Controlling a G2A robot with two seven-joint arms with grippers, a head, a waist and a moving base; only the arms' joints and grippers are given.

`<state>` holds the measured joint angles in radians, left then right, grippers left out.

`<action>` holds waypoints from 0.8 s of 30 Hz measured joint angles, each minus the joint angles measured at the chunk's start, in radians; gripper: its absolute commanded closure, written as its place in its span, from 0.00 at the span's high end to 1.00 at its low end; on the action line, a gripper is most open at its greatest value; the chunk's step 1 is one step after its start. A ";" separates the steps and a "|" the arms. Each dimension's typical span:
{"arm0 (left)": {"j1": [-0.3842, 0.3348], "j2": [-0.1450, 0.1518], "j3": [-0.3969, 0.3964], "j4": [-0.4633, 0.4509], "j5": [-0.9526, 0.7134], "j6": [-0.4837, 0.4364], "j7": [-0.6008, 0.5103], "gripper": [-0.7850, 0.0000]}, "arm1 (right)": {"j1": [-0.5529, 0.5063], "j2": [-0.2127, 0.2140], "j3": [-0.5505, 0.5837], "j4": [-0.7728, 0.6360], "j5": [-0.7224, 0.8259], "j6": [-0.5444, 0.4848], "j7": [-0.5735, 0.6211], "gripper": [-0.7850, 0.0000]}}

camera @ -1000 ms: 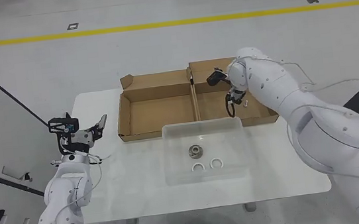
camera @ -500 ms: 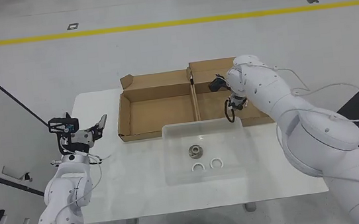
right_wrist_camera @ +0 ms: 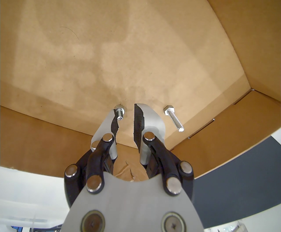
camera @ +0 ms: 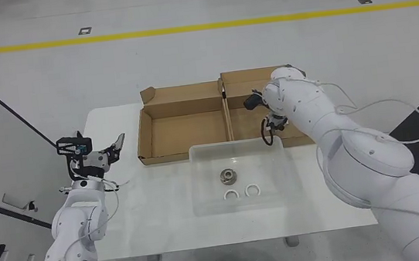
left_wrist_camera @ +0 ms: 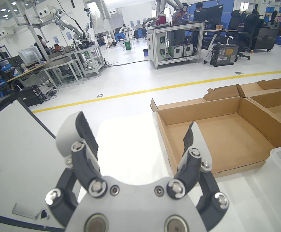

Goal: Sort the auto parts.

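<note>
My right gripper (right_wrist_camera: 126, 108) hangs low inside the right cardboard box (right_wrist_camera: 87, 55), its fingers a narrow gap apart with a short bolt between their tips. The short bolt (right_wrist_camera: 119, 113) lies on the box floor just off one fingertip, and a longer bolt (right_wrist_camera: 174, 118) lies a little farther to the side. From above, that gripper (camera: 270, 127) is near the front wall of the right box (camera: 244, 123). My left gripper (left_wrist_camera: 136, 119) stands open and empty above the table's left edge (camera: 114, 149). A clear bin (camera: 279, 192) holds a metal round part (camera: 227, 177) and two white rings (camera: 231, 196).
The left cardboard box (camera: 182, 130) has a bare floor and adjoins the right one. The clear bin sits on the white table (camera: 156, 206) right in front of both boxes. Open table surface lies left of the boxes and bin.
The right arm has shifted a little leftward over the right box, with its gripper staying low near the box's front wall. The left arm has not moved.
</note>
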<state>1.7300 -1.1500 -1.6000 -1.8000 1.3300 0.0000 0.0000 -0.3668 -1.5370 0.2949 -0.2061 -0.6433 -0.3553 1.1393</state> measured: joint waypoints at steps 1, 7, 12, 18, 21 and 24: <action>0.000 0.000 0.000 0.000 0.000 0.000 0.000 1.00 | 0.000 -0.002 0.001 0.004 -0.001 0.000 -0.002 0.17; 0.000 0.000 0.000 0.000 0.000 0.000 0.000 1.00 | 0.003 -0.010 0.008 0.018 -0.007 -0.004 -0.006 0.30; 0.000 0.000 0.000 0.000 0.000 0.000 0.000 1.00 | 0.016 -0.012 0.014 0.023 -0.013 -0.012 -0.011 0.44; 0.000 0.000 0.000 0.000 0.000 0.000 0.000 1.00 | 0.042 -0.011 0.031 0.021 -0.003 -0.048 -0.034 1.00; 0.000 0.000 0.000 0.000 0.000 0.000 0.000 1.00 | 0.057 -0.006 0.044 0.018 0.011 -0.089 -0.055 1.00; 0.000 0.000 0.000 0.000 0.000 0.000 0.000 1.00 | 0.074 0.002 0.058 0.020 0.026 -0.140 -0.082 1.00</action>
<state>1.7300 -1.1500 -1.6000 -1.8000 1.3300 0.0000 0.0000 -0.2931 -1.5351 0.3531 -0.1863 -0.6174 -0.4955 1.0573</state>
